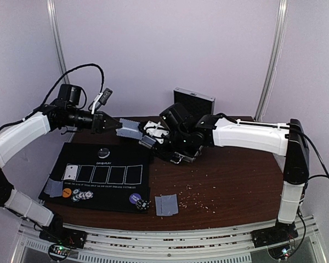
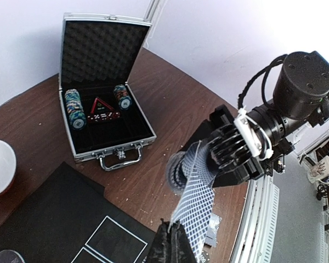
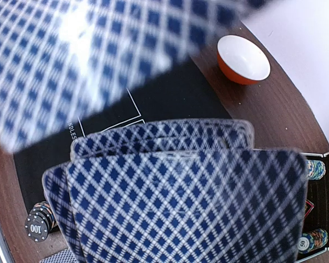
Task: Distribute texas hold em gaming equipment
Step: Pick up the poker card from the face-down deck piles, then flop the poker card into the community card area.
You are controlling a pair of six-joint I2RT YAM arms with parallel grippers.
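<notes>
Left gripper (image 2: 172, 238): jaws pressed together on the near end of one blue-checked card (image 2: 196, 203), held in the air past the far edge of the mat (image 1: 107, 189). The card's far end is clear of the deck (image 3: 181, 208); it has come free.

Right gripper (image 2: 211, 159): closed on the deck, facing the left gripper across a short gap. In the right wrist view the fanned deck and the blurred card fill most of the frame and hide the fingers.

Surroundings:
- On the mat's near edge there are chips (image 1: 83, 194) and an orange disc (image 1: 67, 192), with a purple disc (image 1: 135, 198) to the right.
- Dealt cards (image 1: 166, 204) lie on the table (image 1: 230, 186), just right of the mat.
- Case (image 2: 107, 93) is open at the back with chip stacks inside, partly screened by the right arm from above.
- Bowl (image 3: 243, 59) stands beyond the mat's far corner.
</notes>
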